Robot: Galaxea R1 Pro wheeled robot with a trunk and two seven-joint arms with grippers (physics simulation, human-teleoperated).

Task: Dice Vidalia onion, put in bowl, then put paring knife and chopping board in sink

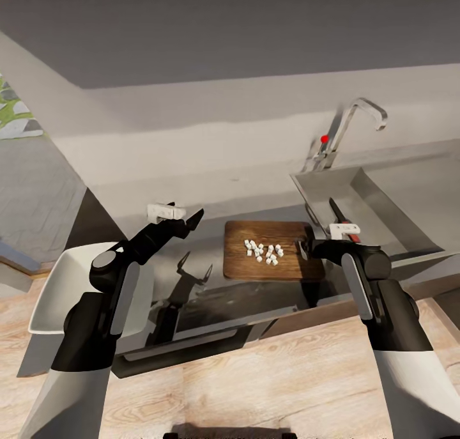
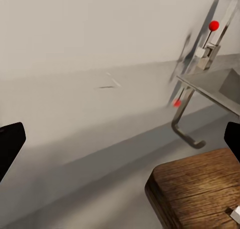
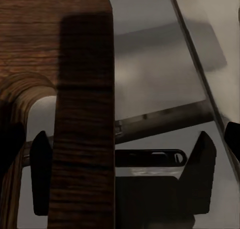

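The dark wooden chopping board (image 1: 255,266) lies on the grey countertop (image 1: 211,234) with the diced onion (image 1: 263,250) in small white cubes on it. My right gripper (image 1: 308,247) is open at the board's right end. In the right wrist view its fingers (image 3: 200,174) straddle the end strip of the board (image 3: 85,114) beside the handle slot. The paring knife (image 1: 334,209) lies in the sink (image 1: 370,202), its handle partly behind my right wrist. My left gripper (image 1: 188,214) hovers open and empty left of the board. The white bowl (image 1: 51,292) sits far left, partly behind my left arm.
A curved chrome faucet (image 1: 358,116) with a red knob (image 1: 324,138) stands behind the sink, against the grey wall. The countertop's front edge runs above dark cabinet fronts (image 1: 211,337). Wooden floor (image 1: 255,381) lies below. The left wrist view shows the board's corner (image 2: 200,194).
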